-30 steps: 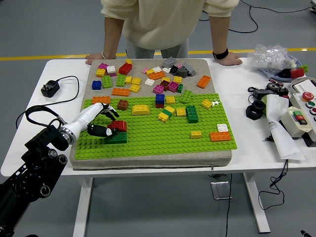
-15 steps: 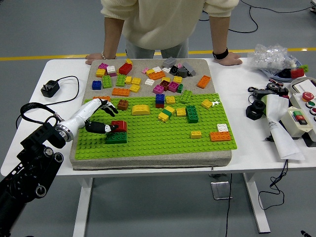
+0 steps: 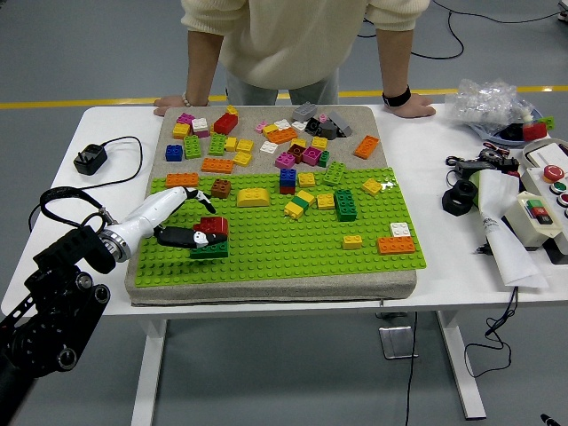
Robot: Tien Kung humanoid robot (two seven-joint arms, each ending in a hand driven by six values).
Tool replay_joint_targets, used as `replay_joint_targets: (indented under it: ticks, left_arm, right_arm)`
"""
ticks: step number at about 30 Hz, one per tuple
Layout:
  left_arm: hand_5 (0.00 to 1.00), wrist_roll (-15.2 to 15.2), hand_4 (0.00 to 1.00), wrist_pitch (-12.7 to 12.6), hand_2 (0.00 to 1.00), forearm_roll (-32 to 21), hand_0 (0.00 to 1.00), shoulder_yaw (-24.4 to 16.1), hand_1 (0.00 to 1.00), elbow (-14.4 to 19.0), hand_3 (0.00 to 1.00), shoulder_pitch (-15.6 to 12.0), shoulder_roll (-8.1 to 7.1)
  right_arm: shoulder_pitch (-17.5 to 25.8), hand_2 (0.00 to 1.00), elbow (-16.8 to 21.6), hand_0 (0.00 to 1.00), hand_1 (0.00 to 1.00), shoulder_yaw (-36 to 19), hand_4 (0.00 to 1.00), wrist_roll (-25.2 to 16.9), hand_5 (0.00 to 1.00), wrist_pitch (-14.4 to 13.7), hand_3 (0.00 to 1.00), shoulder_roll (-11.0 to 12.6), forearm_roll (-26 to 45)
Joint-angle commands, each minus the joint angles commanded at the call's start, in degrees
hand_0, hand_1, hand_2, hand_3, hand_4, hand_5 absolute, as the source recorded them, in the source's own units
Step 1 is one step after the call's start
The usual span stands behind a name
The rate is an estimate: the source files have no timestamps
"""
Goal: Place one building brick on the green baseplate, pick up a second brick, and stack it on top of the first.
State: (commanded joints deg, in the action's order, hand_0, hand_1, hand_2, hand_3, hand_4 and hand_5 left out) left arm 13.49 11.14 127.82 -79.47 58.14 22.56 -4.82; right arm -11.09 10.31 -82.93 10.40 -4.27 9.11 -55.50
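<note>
Stack of two bricks, head view. A red rectangular plastic brick (image 3: 213,225) sits on top of a dark green rectangular plastic brick (image 3: 210,249), and the pair stands on the bright green studded baseplate (image 3: 293,253), near its left end. In all three pictures the red brick lies over the green one, so I judge the stacking step to be at or near completion; whether the studs are fully seated I cannot tell.

My left hand (image 3: 184,224), white-shelled with black fingers, lies against the left side of the stack. Half a second ago the hand sat a little higher and further left, its thumb only at the red brick's edge; now it has come back in, and a white-tipped finger (image 3: 201,239) rests where the two bricks meet. The other fingers arch loosely above. I read this as a pressing or steadying touch, not a firm grasp. The next move, in my judgement, is a clean withdrawal to the left without dragging the red brick.

Loose bricks of many colours lie farther off on the baseplate and on the grey felt pad (image 3: 266,120) beyond it. A person's hands (image 3: 408,108) rest on the far edge of the white surface (image 3: 106,204).
</note>
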Motion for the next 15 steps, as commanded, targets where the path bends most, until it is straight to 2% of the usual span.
replay_joint_targets:
  ticks: [15]
  left_arm:
    - [0.715, 0.27, 0.998, -0.88, 0.916, 0.76, 0.998, 0.11, 0.946, -3.0, 0.612, 0.45, 0.12]
  right_arm:
    - [0.05, 0.752, 0.0, 0.781, 0.717, 0.11, 0.909, 0.08, 0.632, 0.04, 0.68, -0.03, -0.15]
